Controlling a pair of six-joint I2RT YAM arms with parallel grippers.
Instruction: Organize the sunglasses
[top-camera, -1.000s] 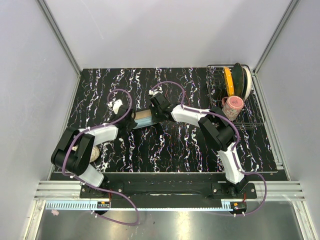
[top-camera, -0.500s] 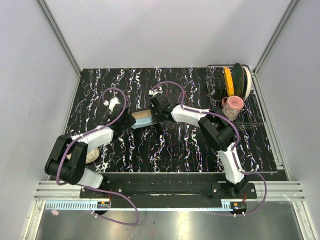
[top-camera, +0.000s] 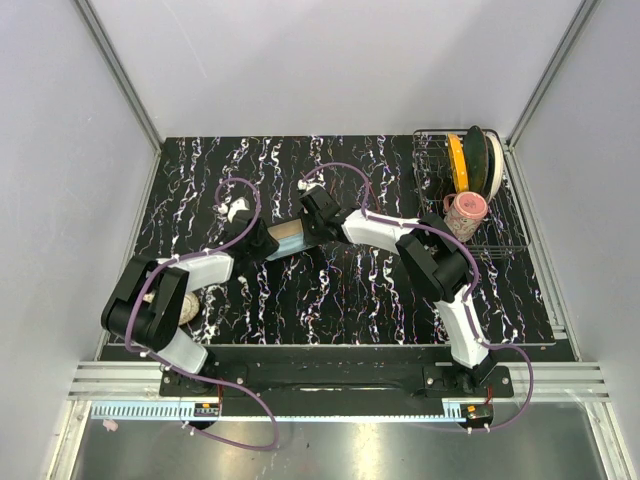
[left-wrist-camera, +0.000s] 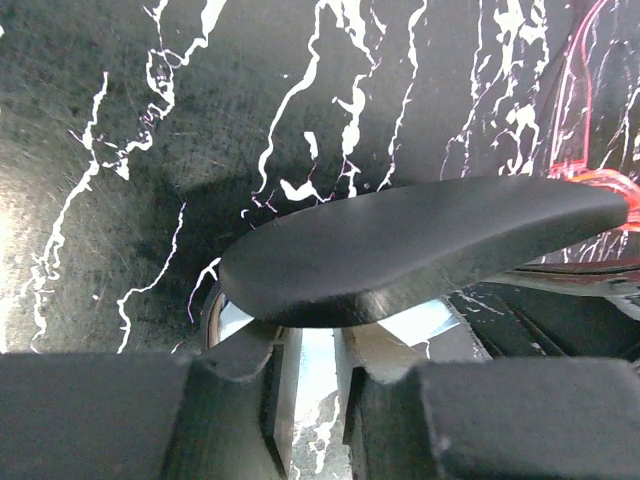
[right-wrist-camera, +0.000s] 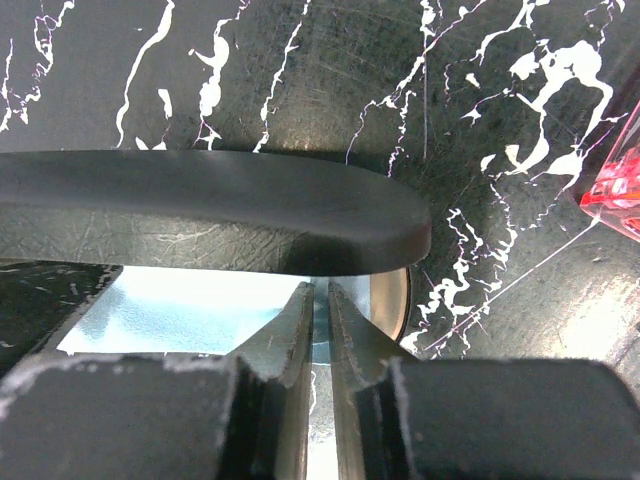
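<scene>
The black case stands open mid-table (top-camera: 290, 238), its lid (left-wrist-camera: 420, 240) raised over the light blue cloth (left-wrist-camera: 425, 318) that lies inside. The lid also shows in the right wrist view (right-wrist-camera: 210, 210), above the cloth (right-wrist-camera: 170, 305). My left gripper (left-wrist-camera: 314, 375) is at the case's left end, its fingers a narrow gap apart over the cloth. My right gripper (right-wrist-camera: 320, 330) is at the right end, pinched on the cloth's edge. The red-pink sunglasses lie on the table beside the case (left-wrist-camera: 590, 90), and one corner shows in the right wrist view (right-wrist-camera: 615, 190). They are mostly hidden in the top view.
A wire dish rack (top-camera: 500, 240) stands at the back right with yellow and green plates (top-camera: 470, 162) and a pink cup (top-camera: 466, 210). A beige rounded object (top-camera: 190, 305) lies by my left arm's elbow. Walls close the table on three sides.
Half a second ago my left arm was stretched further left; now its elbow is folded back as before. The right arm and case have not moved.
</scene>
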